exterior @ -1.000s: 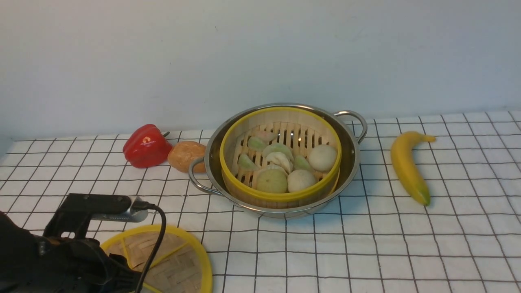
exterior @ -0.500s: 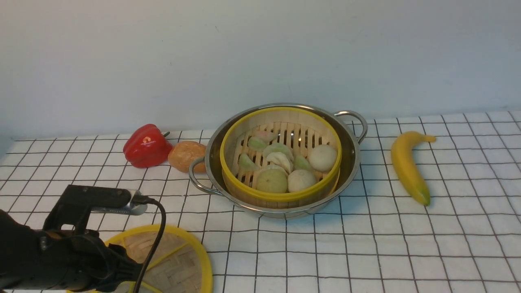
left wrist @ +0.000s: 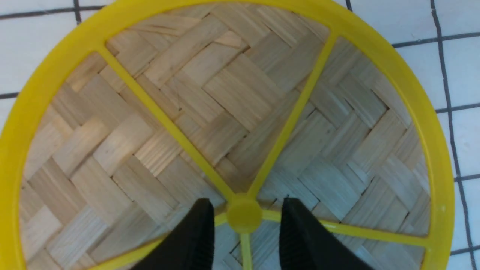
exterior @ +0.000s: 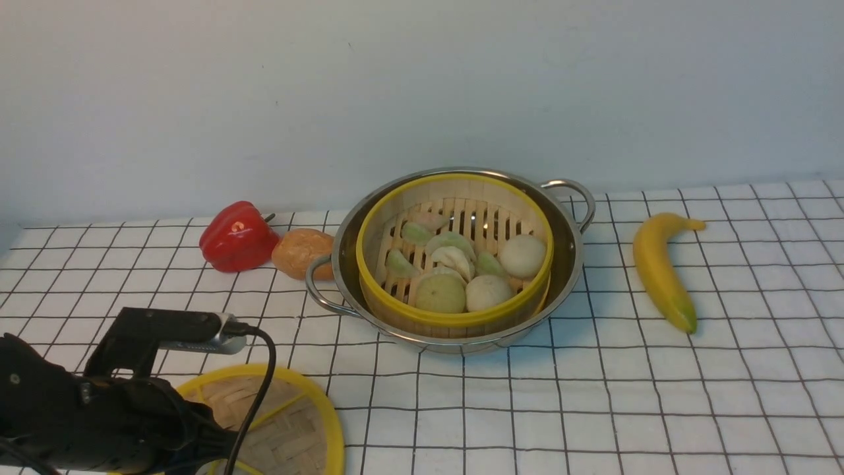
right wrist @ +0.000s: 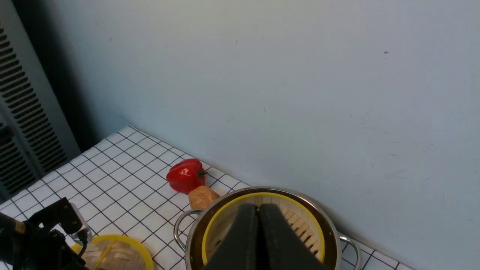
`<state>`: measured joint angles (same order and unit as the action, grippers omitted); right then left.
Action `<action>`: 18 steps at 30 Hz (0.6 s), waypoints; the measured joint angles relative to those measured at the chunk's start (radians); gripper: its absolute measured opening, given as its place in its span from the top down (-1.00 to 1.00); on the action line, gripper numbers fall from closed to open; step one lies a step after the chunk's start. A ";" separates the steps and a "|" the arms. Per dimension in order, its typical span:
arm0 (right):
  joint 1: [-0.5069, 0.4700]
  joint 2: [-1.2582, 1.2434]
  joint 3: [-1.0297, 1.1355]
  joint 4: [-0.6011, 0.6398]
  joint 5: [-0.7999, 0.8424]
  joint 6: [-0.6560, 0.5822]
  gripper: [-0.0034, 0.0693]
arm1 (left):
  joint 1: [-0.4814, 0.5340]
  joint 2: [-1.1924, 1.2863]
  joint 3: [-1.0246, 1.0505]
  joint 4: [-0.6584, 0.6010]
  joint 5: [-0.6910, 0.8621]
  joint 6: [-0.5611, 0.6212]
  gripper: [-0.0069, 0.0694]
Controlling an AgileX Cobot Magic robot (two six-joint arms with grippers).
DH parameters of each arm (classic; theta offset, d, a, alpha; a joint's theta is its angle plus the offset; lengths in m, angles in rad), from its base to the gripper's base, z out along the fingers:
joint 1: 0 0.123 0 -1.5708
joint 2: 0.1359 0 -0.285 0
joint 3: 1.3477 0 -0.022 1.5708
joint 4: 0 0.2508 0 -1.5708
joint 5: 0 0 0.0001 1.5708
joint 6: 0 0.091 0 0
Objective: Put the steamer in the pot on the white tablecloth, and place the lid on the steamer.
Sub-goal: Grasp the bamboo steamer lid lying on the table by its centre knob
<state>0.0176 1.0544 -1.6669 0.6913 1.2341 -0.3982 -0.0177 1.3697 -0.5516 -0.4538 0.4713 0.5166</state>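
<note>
The lid [left wrist: 232, 93] lies near left on the white tablecloth [exterior: 593, 409], with bare cloth between it and the pot [exterior: 568, 264], where the steamer [exterior: 455, 318] sits. Only the left wrist view shows the left gripper [left wrist: 246, 210] spread around the centre knob [left wrist: 244, 216], not touching it. The right gripper [right wrist: 258, 212], seen only in its own wrist view, is pressed together.

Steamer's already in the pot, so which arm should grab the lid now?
Left. The left pincer is open astride the centre knob of the lid. The right pincer is shut and far from the lid.
</note>
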 joint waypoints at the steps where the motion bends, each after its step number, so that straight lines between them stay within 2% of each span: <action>1: 0.000 -0.001 0.000 0.001 0.000 0.000 0.92 | 0.000 0.013 0.000 -0.005 -0.006 0.007 0.18; 10: 0.000 -0.001 0.000 0.003 0.000 0.000 0.91 | 0.000 0.061 0.000 -0.008 -0.039 0.016 0.21; 13: 0.000 -0.001 0.001 0.003 0.000 0.000 0.91 | 0.000 0.061 -0.001 -0.008 -0.042 0.016 0.30; 15: 0.000 -0.001 0.001 0.005 0.000 0.000 0.90 | 0.000 0.063 -0.013 -0.007 -0.033 0.016 0.46; 18: 0.000 -0.001 0.001 0.006 0.000 0.000 0.90 | 0.000 0.064 -0.025 -0.007 -0.027 0.016 0.51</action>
<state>0.0176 1.0530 -1.6660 0.6977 1.2341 -0.3982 -0.0177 1.4333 -0.5767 -0.4610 0.4438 0.5329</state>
